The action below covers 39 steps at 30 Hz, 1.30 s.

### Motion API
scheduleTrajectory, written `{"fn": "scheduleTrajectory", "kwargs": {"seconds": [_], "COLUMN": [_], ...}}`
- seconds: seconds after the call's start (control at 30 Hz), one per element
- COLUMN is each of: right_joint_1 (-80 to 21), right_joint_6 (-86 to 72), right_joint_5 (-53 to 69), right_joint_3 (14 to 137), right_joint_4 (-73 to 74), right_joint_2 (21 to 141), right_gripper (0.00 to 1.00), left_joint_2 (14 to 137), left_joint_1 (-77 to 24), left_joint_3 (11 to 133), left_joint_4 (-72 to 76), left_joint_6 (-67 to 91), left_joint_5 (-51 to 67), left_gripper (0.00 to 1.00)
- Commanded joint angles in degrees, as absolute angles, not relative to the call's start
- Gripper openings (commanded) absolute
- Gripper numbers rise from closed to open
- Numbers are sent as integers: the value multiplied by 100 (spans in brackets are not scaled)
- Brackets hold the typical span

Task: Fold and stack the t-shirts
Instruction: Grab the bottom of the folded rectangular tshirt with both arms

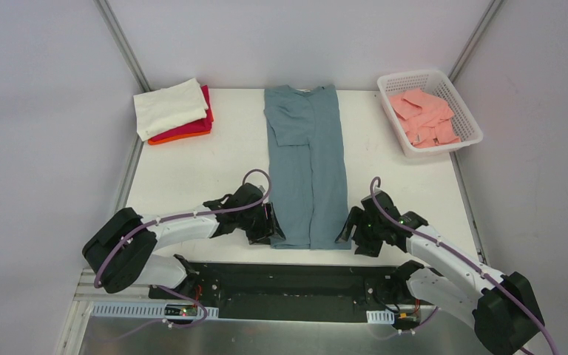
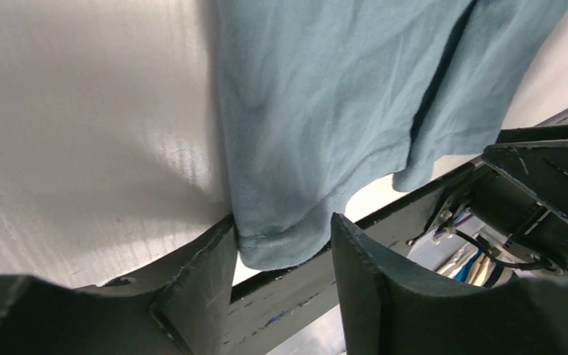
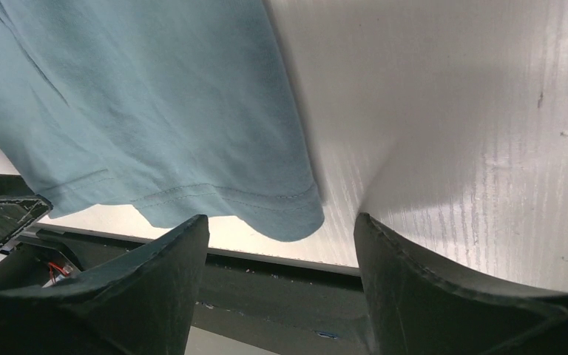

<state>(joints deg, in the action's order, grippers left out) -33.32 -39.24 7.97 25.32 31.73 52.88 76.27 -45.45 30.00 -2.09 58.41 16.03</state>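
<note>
The slate blue-grey t-shirt [image 1: 307,155] lies flat in the middle of the table, folded lengthwise into a long strip, neck at the far end. My left gripper [image 1: 274,225] is open at its near left hem corner; in the left wrist view the corner [image 2: 281,244] sits between the spread jaws [image 2: 285,248]. My right gripper [image 1: 349,228] is open at the near right hem corner; in the right wrist view the corner [image 3: 266,207] lies between the open jaws [image 3: 281,237]. Neither holds the cloth.
A folded stack stands at the back left: a cream-white shirt [image 1: 168,106] on a red one [image 1: 200,126] on an orange one [image 1: 181,137]. A white lattice basket [image 1: 464,100] at the back right holds salmon-pink shirts [image 1: 423,117]. The table's near edge [image 1: 303,255] lies just below the hem.
</note>
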Motion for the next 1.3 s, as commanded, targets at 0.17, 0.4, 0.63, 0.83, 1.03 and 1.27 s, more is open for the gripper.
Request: {"fn": "scheduleTrajectory", "kwargs": {"seconds": [0.17, 0.4, 0.63, 0.83, 1.03, 1.27], "right_joint_1": [-3297, -3291, -3361, -3662, -3706, -3675], "right_joint_6": [-4052, -3900, -3947, -4405, -4189, -3599], "right_joint_5": [935, 662, 1466, 1880, 1254, -123], "right_joint_3": [2448, 2315, 2052, 1866, 2346, 3393], "right_joint_4": [2954, 2701, 3390, 3417, 3009, 2316], "right_joint_2": [5400, 5550, 4189, 3501, 3601, 4722], "right_gripper": [58, 19, 0, 0, 0, 0], "left_joint_2": [8363, 8268, 7081, 6476, 6564, 6900], "left_joint_1": [-4649, -4671, -5058, -5424, -5401, -4564], "left_joint_3": [2915, 2869, 2542, 2577, 3102, 4133], "left_joint_4": [-736, -746, -1240, -1318, -1310, -1302], "left_joint_6": [5920, 5950, 6111, 6197, 5906, 5021], "left_joint_5": [1239, 1334, 1182, 1051, 528, 189], "left_gripper": [20, 0, 0, 0, 0, 0]}}
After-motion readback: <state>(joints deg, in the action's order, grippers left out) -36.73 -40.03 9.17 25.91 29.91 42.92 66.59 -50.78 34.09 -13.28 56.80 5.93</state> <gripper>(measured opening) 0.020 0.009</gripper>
